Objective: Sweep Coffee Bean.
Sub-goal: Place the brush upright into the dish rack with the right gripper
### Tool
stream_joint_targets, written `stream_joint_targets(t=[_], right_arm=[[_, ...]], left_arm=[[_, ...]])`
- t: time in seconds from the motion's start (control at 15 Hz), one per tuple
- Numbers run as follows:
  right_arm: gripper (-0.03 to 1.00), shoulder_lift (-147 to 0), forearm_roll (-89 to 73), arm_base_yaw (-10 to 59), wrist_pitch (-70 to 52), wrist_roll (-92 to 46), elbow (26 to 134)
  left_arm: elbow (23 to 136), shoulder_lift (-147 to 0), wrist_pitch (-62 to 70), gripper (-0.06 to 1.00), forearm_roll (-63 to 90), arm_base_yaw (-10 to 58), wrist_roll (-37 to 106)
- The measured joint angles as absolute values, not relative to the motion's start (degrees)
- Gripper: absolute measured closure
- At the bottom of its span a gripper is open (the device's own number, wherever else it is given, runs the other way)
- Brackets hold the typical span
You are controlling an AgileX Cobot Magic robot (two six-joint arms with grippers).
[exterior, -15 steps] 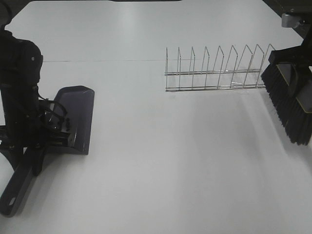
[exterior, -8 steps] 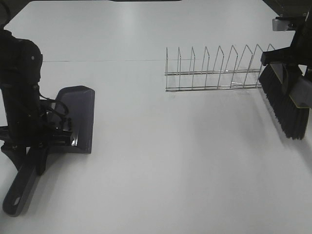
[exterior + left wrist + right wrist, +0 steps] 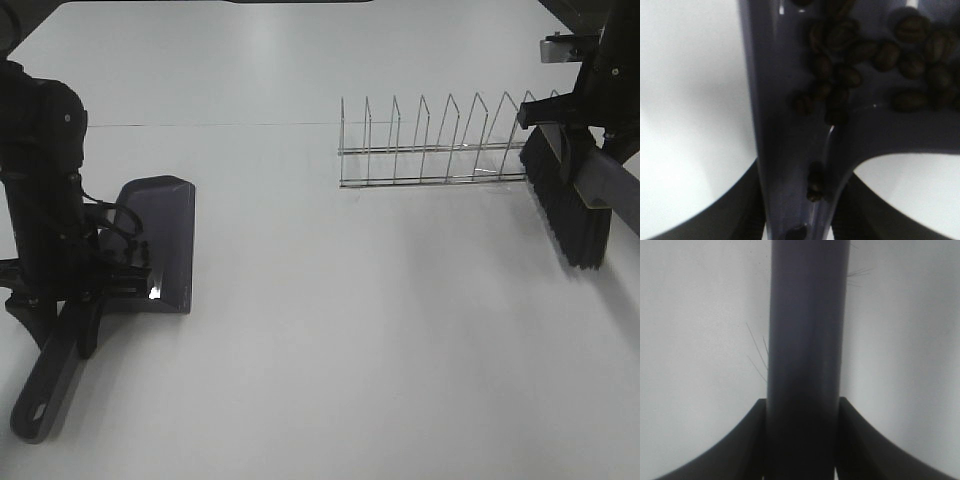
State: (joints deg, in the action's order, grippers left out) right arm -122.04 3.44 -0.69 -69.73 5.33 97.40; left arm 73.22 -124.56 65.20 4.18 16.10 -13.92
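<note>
The left gripper [image 3: 799, 212] clamps the dustpan [image 3: 165, 235], beans [image 3: 840, 75] inside; a tilt could spill them. At two o'clock the right gripper [image 3: 802, 442] grips the brush [image 3: 562, 205], which might snag the rack [image 3: 440, 150].

The handle of the purple dustpan [image 3: 780, 125] runs through the middle of the frame, clamped between the fingers [image 3: 740, 210] of the left gripper [image 3: 802, 175]. Coffee beans [image 3: 847, 75] cluster in the pan, two on the handle.

my high camera looks down across the white table [image 3: 320, 380] from its near edge, wide and distant. left wrist camera sits very close above the dustpan [image 3: 790, 150] neck; right wrist camera hugs the brush handle [image 3: 807, 340]. overhead shares both tools, small, at the sides.
</note>
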Motion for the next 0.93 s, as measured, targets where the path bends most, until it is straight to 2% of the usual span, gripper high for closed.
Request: stream_joint_targets(t=[0.93], right_arm=[[0.66, -124.4, -0.9, -0.7, -67.2, 1.7, 97.9]], left_arm=[[73.2, -124.6, 65.0, 0.62, 4.2, 16.1, -13.9]])
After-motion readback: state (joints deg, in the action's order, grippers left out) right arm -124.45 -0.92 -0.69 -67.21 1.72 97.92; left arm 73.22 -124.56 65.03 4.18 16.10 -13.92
